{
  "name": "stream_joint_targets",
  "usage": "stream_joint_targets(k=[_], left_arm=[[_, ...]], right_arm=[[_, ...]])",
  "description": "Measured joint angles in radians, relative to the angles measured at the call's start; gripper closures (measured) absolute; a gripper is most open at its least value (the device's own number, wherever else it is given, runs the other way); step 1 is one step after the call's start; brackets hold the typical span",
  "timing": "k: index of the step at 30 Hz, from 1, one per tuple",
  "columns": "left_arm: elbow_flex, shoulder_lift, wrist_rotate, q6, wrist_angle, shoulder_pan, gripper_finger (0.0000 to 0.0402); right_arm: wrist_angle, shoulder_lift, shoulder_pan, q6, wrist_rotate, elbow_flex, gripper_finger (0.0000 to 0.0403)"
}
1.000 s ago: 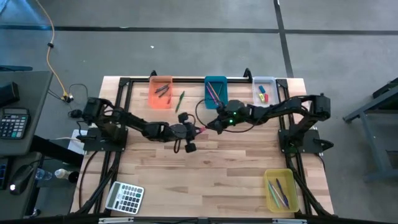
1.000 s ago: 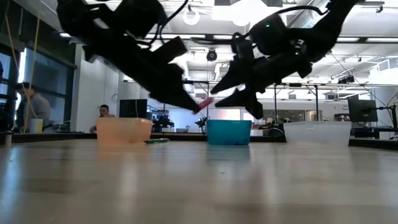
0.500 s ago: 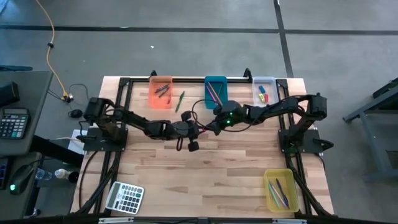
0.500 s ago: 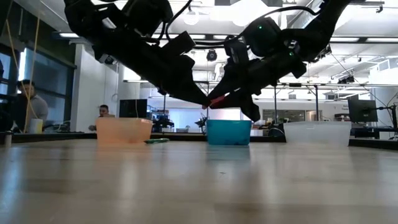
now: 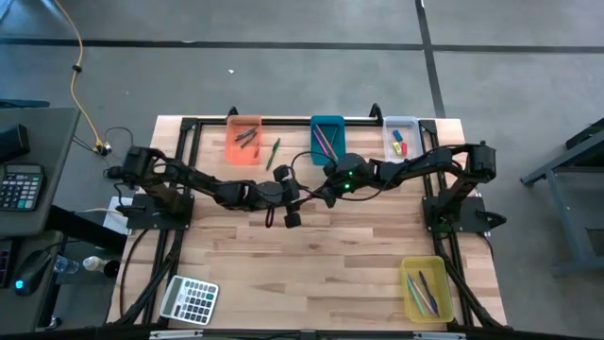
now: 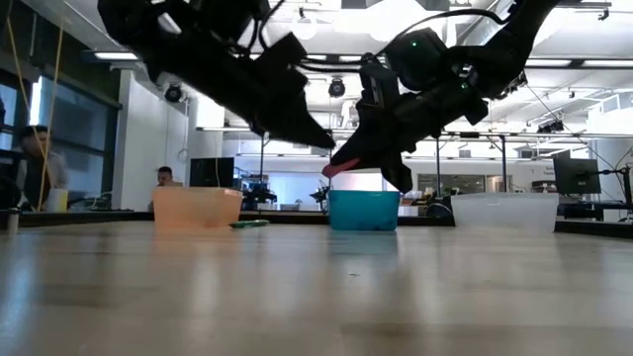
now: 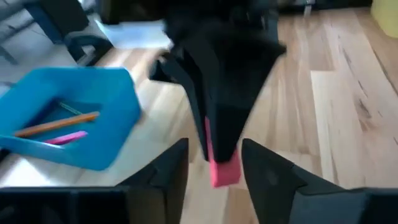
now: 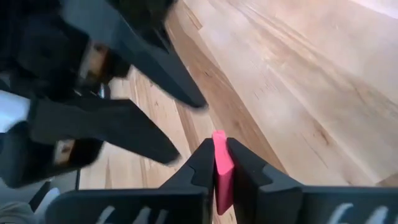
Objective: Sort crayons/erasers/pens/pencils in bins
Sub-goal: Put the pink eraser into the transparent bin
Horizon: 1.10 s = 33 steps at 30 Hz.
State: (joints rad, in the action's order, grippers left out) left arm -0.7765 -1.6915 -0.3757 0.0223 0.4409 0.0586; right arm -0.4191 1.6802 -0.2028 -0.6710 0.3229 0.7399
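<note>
The right gripper pinches a pink eraser tight between its two fingers, up in the air over the middle of the table. The left gripper is just beside it with its fingers spread apart, holding nothing. The teal bin sits near them at the table's far edge.

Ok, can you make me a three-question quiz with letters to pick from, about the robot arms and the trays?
1. Where is the pink eraser?
A. in the yellow tray
B. between the right gripper's fingers
C. on the calculator

2. How many trays stand along the table's far edge?
A. three
B. one
C. five

3. How is the left gripper?
A. shut on a pencil
B. out of sight
C. open, holding nothing

Answers: 1 B, the right gripper pinches it above the table. 2 A, orange tray, teal tray and clear tray. 3 C, its fingers stand apart either side of the eraser.
</note>
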Motion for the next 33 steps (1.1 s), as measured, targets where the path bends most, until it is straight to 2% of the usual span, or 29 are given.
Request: stream_joint_targets(k=[4, 9, 16, 21, 25, 28, 30, 33], left_arm=[[0.004, 0.064, -0.023, 0.008, -0.049, 0.000, 0.0239], [0.080, 0.114, -0.035, -0.046, -0.068, 0.000, 0.0225], [0.226, 0.138, -0.064, -0.107, 0.142, 0.002, 0.0229], [0.277, 0.138, -0.060, -0.128, 0.284, 0.015, 0.0238], [0.311, 0.138, -0.040, -0.143, 0.393, 0.041, 0.0250], [0.314, 0.138, -0.039, -0.150, 0.422, 0.062, 0.0261], [0.314, 0.138, -0.037, -0.151, 0.440, 0.074, 0.0269], [0.314, 0.138, -0.037, -0.151, 0.448, 0.088, 0.0280]], right_arm=[[-0.002, 0.000, 0.000, 0.010, 0.002, 0.000, 0.0393], [0.011, -0.037, -0.006, 0.039, 0.000, 0.000, 0.0393], [0.250, -0.231, -0.101, 0.183, -0.062, 0.000, 0.0393], [0.559, -0.428, -0.207, 0.331, -0.238, 0.000, 0.0393], [0.824, -0.563, -0.309, 0.425, -0.471, 0.007, 0.0393], [0.977, -0.606, -0.384, 0.444, -0.636, 0.038, 0.0393], [1.006, -0.606, -0.443, 0.461, -0.677, 0.046, 0.0393], [1.039, -0.561, -0.545, 0.484, -0.681, 0.046, 0.0393]])
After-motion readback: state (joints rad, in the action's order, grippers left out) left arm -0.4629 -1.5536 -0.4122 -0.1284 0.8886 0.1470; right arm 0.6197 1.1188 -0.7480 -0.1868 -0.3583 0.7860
